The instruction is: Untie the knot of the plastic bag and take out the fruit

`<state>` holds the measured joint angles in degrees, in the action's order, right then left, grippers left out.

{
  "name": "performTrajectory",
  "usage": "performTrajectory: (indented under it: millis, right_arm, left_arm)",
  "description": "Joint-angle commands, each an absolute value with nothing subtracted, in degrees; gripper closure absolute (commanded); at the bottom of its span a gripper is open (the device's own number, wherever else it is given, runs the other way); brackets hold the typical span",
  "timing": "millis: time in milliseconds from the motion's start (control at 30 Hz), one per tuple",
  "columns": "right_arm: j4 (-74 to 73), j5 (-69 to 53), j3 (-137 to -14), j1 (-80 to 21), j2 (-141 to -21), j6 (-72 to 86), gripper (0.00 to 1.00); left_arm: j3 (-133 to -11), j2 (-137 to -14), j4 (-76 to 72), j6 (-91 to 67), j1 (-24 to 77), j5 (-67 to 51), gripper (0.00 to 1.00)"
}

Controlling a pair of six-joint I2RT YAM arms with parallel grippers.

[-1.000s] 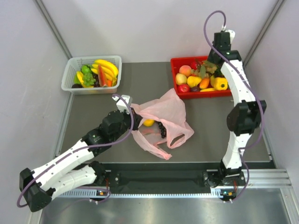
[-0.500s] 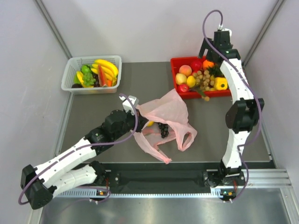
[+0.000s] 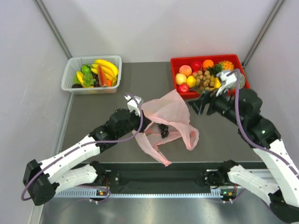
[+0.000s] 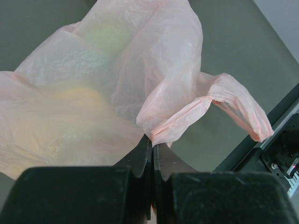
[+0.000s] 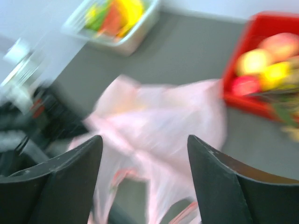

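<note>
**Bag untied, grapes waiting**

Your left gripper (image 4: 152,145) is clamping a fold of the pink plastic bag (image 3: 168,112) between closed jaws, keeping its mouth lifted at mid-table. Your right gripper (image 3: 201,106) is hanging wide open and empty between the bag and the red tray (image 3: 173,70). No knot is showing, and the handles (image 3: 191,138) are lying loose. A dark grape bunch (image 3: 162,129) is sitting in the mouth. Unloading looks to be the step in hand. Next, you are likely reaching the right gripper in for the grapes without catching the film.

The plastic bag (image 3: 163,109) lies mid-table, with the mesh basket (image 3: 72,67) behind-left and the tray (image 3: 182,59) behind-right.
</note>
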<state>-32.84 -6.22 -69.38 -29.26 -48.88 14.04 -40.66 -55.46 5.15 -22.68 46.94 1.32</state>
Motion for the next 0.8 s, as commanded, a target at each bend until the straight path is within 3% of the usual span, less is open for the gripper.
performTrajectory:
  millis: [0,33,133,200,233,367,567,767]
  right_arm:
    - [-31.47,-12.23,-63.29,-40.37,-48.00,16.78,0.34]
    - [-31.29,-10.74,-62.15,-43.39,-47.90,17.31,0.38]
    - [-29.10,-3.79,-57.58,-54.21,-49.56,18.89,0.73]
    - [-27.78,-0.36,-54.94,-59.56,-52.54,20.12,0.86]
    - [-26.03,2.00,-53.45,-60.98,-53.60,21.35,0.98]
    - [-20.05,8.86,-51.07,-66.26,-59.14,23.11,0.97]
    - [-13.01,20.72,-48.09,-68.73,-68.81,27.40,0.57]
    - [-2.91,32.86,-42.99,-68.73,-77.60,30.23,0.48]
  left_arm:
    - [-43.33,-56.51,1.85,-22.32,46.76,1.41,1.00]
    - [-43.33,-56.86,1.67,-22.85,46.76,1.41,1.00]
    - [-42.81,-57.22,0.97,-23.64,46.76,1.41,1.00]
    - [-42.71,-57.48,0.97,-23.99,46.76,1.49,1.00]
    - [-42.54,-57.92,0.97,-24.34,46.76,1.58,1.00]
    - [-42.01,-58.36,0.44,-25.49,46.76,1.85,1.00]
    - [-41.05,-60.29,-2.02,-26.28,46.76,1.93,1.00]
    - [-36.74,-60.56,-5.09,-27.16,46.76,5.27,1.00]
